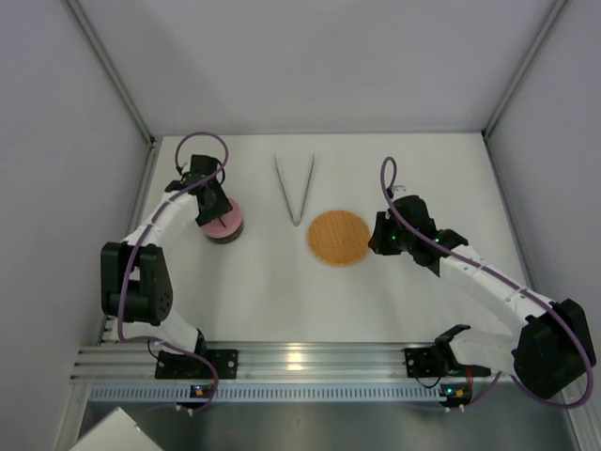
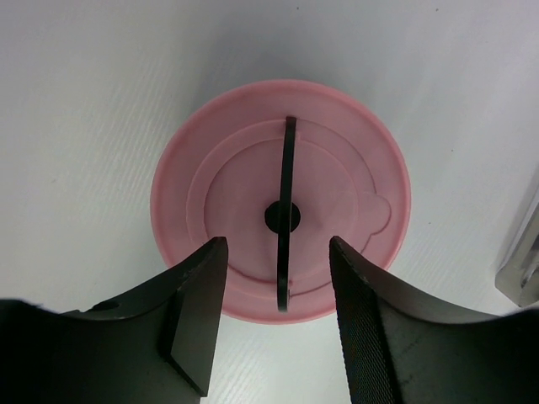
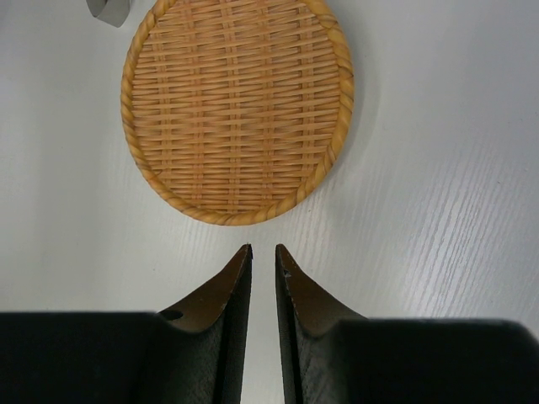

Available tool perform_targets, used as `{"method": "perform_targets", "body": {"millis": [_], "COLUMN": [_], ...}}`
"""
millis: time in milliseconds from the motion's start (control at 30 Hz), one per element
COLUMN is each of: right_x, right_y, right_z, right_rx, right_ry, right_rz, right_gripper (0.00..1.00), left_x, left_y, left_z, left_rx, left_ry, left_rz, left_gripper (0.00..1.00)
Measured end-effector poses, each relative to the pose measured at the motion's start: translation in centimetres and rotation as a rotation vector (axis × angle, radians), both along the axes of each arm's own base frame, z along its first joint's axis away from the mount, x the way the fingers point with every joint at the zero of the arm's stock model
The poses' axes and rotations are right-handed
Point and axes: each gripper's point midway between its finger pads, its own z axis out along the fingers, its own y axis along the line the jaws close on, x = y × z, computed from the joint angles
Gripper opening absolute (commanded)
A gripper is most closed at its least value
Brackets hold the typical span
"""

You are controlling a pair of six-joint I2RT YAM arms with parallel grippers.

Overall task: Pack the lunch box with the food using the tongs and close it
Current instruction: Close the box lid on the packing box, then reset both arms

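Observation:
The lunch box point(image 1: 223, 225) stands at the table's left with its pink lid point(image 2: 337, 168) on, the black curved handle point(image 2: 288, 168) upright across the middle. My left gripper point(image 2: 278, 244) hovers just over the lid's back-left edge, open, one finger on each side of the handle and not touching it; from above it point(image 1: 214, 203) covers part of the tin. The tongs point(image 1: 295, 192) lie on the table behind the centre, V closed end toward me. My right gripper point(image 3: 263, 249) sits beside the orange plate, jaws a narrow gap apart, empty. No food shows.
The orange woven plate point(image 1: 339, 237) lies bare at mid-table, just ahead of my right fingers point(image 3: 240, 269). White walls close in the back and both sides. A grey metal edge point(image 2: 524, 252) shows at the right of the left wrist view.

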Motion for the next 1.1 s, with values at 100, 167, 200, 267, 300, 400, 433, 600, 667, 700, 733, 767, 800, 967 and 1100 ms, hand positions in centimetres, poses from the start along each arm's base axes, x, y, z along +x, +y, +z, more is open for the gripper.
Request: {"method": "perform_targets", "body": {"millis": [100,167,200,267,300,400,433,600,667,700,733,767,800,967,1100], "right_x": [0.0,0.0,0.0,0.0,0.0,0.0,0.0,-0.2,-0.3,-0.4,-0.6,-0.7,-0.9,-1.8,-1.9], "right_y": [0.0,0.0,0.0,0.0,0.0,-0.1,-0.1,-0.3,-0.4,-0.4,-0.5,-0.6,-0.8,-1.6,-1.9], "right_z": [0.0,0.0,0.0,0.0,0.0,0.1,0.3,1.8,3.1,3.9,5.4,6.2,7.0,10.7,11.3], "right_rx": [0.0,0.0,0.0,-0.001,-0.001,0.0,0.001,0.03,0.053,0.069,0.093,0.11,0.123,0.183,0.192], "right_ry": [0.0,0.0,0.0,-0.001,-0.001,-0.006,-0.01,-0.06,-0.096,-0.12,-0.164,-0.187,-0.213,-0.335,-0.354], "right_rz": [0.0,0.0,0.0,-0.001,-0.001,-0.004,-0.004,-0.01,-0.014,-0.016,-0.018,-0.023,-0.03,-0.047,-0.056], "right_gripper": [0.17,0.17,0.18,0.18,0.18,0.18,0.18,0.26,0.3,0.39,0.39,0.45,0.47,0.52,0.56], "left_x": [0.1,0.4,0.5,0.5,0.4,-0.4,-0.7,-4.6,-6.6,-7.4,-8.6,-9.1,-9.7,-12.9,-13.1], "left_y": [-0.1,-0.2,-0.3,-0.4,-0.6,-1.4,-1.7,-3.9,-4.3,-4.4,-4.4,-4.4,-4.3,-3.6,-3.3], "left_z": [1.3,2.7,3.6,5.4,6.3,9.3,10.4,14.4,15.5,15.9,16.7,17.2,17.4,16.5,14.9], "left_rx": [-0.004,-0.008,-0.012,-0.02,-0.03,-0.065,-0.081,-0.147,-0.155,-0.153,-0.147,-0.14,-0.134,-0.109,-0.095], "left_ry": [-0.001,-0.028,-0.047,-0.087,-0.108,-0.18,-0.212,-0.35,-0.401,-0.425,-0.462,-0.497,-0.52,-0.581,-0.559], "left_rz": [-0.005,-0.009,-0.012,-0.023,-0.036,-0.087,-0.113,-0.278,-0.334,-0.352,-0.378,-0.387,-0.395,-0.4,-0.398], "left_gripper": [0.58,0.6,0.61,0.64,0.66,0.76,0.78,0.98,0.98,0.99,0.99,0.99,0.99,0.99,0.99]}}
